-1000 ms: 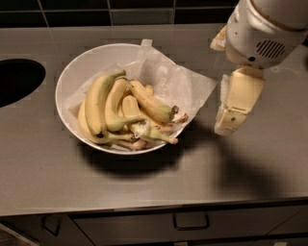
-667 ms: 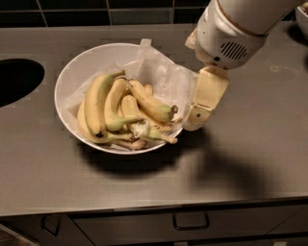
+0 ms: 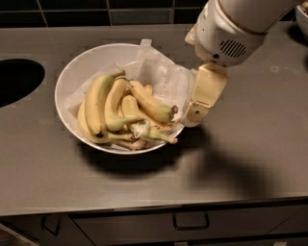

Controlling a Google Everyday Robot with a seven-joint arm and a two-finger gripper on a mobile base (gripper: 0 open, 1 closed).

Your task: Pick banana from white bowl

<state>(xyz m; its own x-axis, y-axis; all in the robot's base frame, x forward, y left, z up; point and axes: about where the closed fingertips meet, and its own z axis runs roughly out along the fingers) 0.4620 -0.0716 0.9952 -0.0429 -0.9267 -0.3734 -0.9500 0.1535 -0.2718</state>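
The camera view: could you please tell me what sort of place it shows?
Probably a kitchen: a grey countertop with a drawer handle below, dark wall tiles behind, and a dark round cutout, perhaps a sink, at left. The end effector hangs by the white bowl's right rim.

Grey counter (image 3: pixel 250 158), dark oval cutout (image 3: pixel 17 81), black tiled wall (image 3: pixel 96 9), drawers (image 3: pixel 190 222) below; claw (image 3: pixel 192 117) above counter

Bare counter (image 3: pixel 240 168) along front edge. Gripper (image 3: pixel 194 114) just beside right rim of white bowl (image 3: pixel 77 67); between it and the banana (image 3: pixel 96 101), other bananas (image 3: pixel 149 103) and crumpled paper (image 3: pixel 166 79).
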